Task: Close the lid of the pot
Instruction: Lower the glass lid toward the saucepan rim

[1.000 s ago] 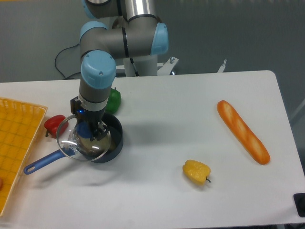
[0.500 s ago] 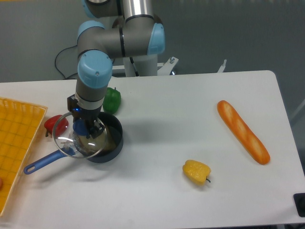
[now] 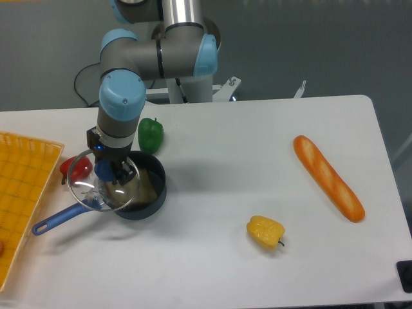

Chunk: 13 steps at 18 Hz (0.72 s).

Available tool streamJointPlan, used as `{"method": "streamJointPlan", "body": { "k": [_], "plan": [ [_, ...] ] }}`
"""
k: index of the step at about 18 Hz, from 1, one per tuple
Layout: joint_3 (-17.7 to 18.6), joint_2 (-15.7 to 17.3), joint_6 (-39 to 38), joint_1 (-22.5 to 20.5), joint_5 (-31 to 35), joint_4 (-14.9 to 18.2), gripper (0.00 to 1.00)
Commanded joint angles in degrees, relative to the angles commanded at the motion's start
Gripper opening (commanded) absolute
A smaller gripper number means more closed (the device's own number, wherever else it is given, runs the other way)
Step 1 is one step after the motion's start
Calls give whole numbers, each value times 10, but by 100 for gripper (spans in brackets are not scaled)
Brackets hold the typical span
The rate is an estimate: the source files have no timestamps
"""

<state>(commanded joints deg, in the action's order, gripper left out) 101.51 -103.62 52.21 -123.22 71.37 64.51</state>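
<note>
The dark blue pot point(image 3: 149, 190) stands at the left of the white table, its long blue handle point(image 3: 58, 219) pointing to the lower left. The glass pot lid point(image 3: 96, 188) hangs tilted above the pot's left side, overlapping only part of its opening. My gripper point(image 3: 106, 172) comes down from above and is shut on the lid's blue knob point(image 3: 103, 170). The right half of the pot's opening shows uncovered.
A green pepper point(image 3: 150, 134) sits just behind the pot and a red pepper point(image 3: 73, 168) to its left. A yellow mesh tray point(image 3: 19, 187) lies at the left edge. A yellow pepper point(image 3: 265, 232) and a bread loaf point(image 3: 327, 177) lie to the right.
The gripper with the lid has moved left and slightly up, so the lid covers less of the pot than before. The pot has not moved.
</note>
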Motion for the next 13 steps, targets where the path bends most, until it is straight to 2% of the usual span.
{"method": "streamJointPlan", "body": {
  "k": [4, 13],
  "plan": [
    [2, 0, -1, -3, -1, -1, 54],
    [-19, 4, 0, -18, -4, 4, 54]
  ]
}}
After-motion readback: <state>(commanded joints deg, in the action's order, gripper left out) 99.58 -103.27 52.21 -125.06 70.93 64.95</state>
